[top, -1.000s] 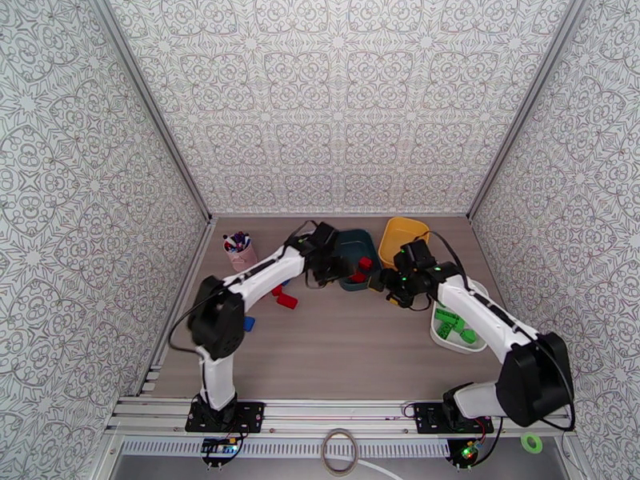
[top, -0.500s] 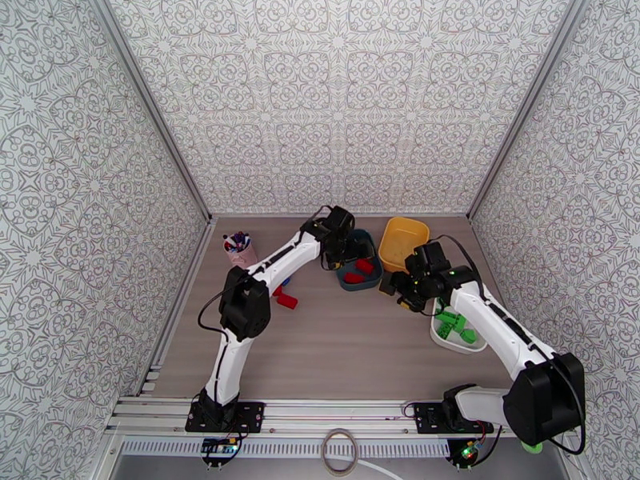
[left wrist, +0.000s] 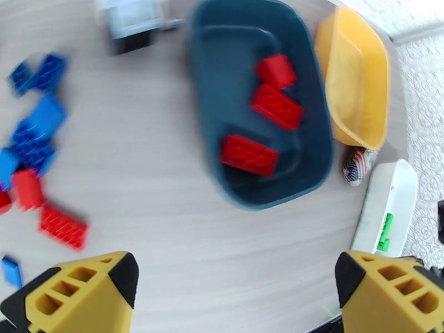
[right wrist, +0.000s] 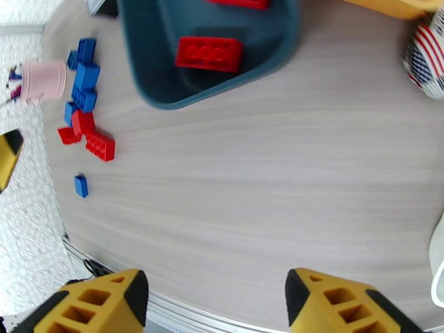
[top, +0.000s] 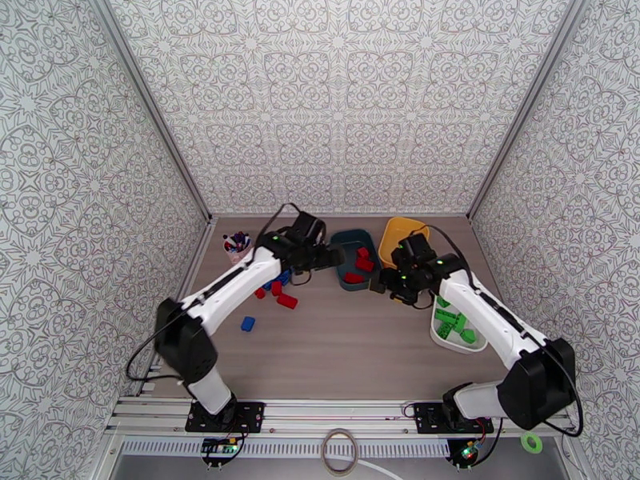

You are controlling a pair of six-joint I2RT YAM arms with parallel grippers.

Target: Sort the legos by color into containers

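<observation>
High overview; both wrist cameras over teal tub (left wrist: 222, 79)

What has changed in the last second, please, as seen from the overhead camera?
The left gripper has drawn back leftward to the edge of the teal tub, open and empty; three red legos now show inside, where two showed before. The right gripper has barely shifted. The loose legos, yellow tub and white tub stay put.

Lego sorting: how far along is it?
Done: three red bricks lie in the teal tub, green bricks in the white tub. In hand: nothing; left pincer and right pincer are both open and empty. Left: a pile of blue bricks and loose red bricks on the table, and the yellow tub looks empty.
</observation>
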